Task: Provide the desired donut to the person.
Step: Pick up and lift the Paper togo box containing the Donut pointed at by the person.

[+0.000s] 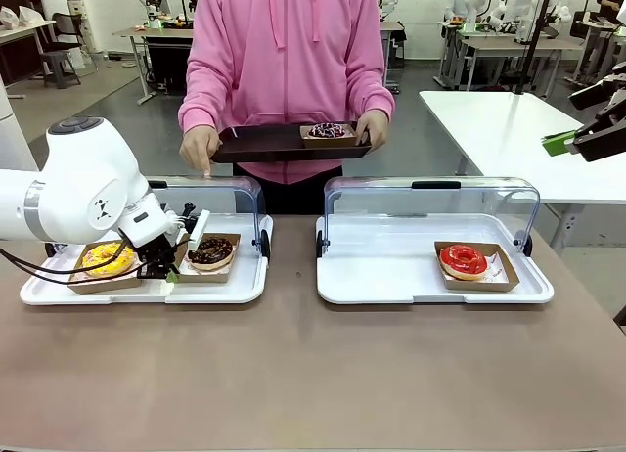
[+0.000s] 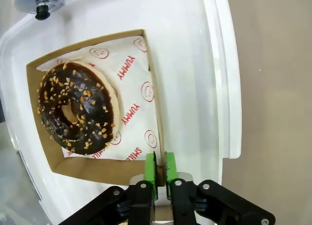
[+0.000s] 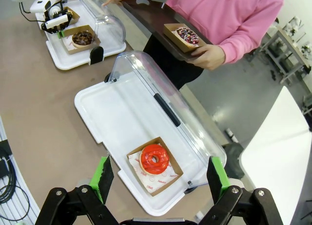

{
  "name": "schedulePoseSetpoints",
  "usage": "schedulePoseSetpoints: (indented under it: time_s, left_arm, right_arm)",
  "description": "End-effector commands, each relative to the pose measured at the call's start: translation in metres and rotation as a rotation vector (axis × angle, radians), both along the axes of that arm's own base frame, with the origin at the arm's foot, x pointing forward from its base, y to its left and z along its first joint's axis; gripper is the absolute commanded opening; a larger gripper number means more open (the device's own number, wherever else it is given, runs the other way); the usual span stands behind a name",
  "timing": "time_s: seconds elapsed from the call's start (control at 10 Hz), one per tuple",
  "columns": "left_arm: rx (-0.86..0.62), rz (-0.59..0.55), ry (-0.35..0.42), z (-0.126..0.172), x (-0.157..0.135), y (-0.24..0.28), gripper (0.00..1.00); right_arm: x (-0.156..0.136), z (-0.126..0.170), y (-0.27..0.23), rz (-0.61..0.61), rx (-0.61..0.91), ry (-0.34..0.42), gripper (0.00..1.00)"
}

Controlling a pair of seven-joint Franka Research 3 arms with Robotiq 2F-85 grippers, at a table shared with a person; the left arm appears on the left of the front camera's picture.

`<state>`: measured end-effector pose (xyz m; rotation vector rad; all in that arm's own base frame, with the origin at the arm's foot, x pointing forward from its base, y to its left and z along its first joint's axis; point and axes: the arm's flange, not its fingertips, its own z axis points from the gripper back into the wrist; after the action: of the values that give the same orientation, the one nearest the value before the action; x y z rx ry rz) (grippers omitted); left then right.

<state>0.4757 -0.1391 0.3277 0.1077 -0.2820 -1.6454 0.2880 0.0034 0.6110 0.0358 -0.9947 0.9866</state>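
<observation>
The person [image 1: 284,51] at 12 o'clock holds out one dark serving tray [image 1: 264,144], probably to receive, and one hand [image 1: 201,149] points at the left case [image 1: 245,286] of two. Your right gripper [image 3: 160,178] hangs splayed and empty up and to the right of the right case [image 1: 391,276]. Your left gripper [image 2: 161,169] is clenched on the box wall [image 2: 152,79] at the chocolate donut [image 2: 78,105]'s 8 o'clock, which spares the icing. There are four donuts: chocolate, yellow donut [image 1: 106,259] at its 9 o'clock, red donut [image 1: 463,260], and sprinkled donut [image 1: 328,131].

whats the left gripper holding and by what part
The left gripper pinches the cardboard tray under the chocolate donut by its side wall, near a corner; the donut itself is untouched.
</observation>
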Motion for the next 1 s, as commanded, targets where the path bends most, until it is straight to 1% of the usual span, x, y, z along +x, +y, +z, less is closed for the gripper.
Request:
schedulePoseSetpoints:
  time_s: [0.0,0.2,0.4,0.6,0.7,0.9]
  left_arm:
    - [0.014,0.000,-0.026,0.003,-0.002,0.000,0.00]
    - [0.013,-0.019,-0.043,0.010,-0.010,0.001,0.00]
    - [0.016,-0.045,-0.061,0.026,-0.032,0.008,0.00]
    - [-0.016,-0.069,-0.116,0.048,-0.065,0.021,0.00]
    - [-0.050,-0.091,-0.126,0.058,-0.082,0.026,0.00]
    - [-0.122,-0.132,-0.100,0.079,-0.121,0.045,0.00]
  right_arm:
    - [-0.001,-0.001,0.000,-0.009,-0.012,0.013,1.00]
    - [-0.001,-0.001,0.000,-0.009,-0.012,0.013,1.00]
    - [-0.001,-0.001,0.000,-0.009,-0.012,0.013,1.00]
    - [-0.001,-0.001,0.000,-0.009,-0.012,0.013,1.00]
    - [-0.001,-0.001,0.000,-0.009,-0.012,0.013,1.00]
    - [-0.001,-0.001,0.000,-0.009,-0.012,0.013,1.00]
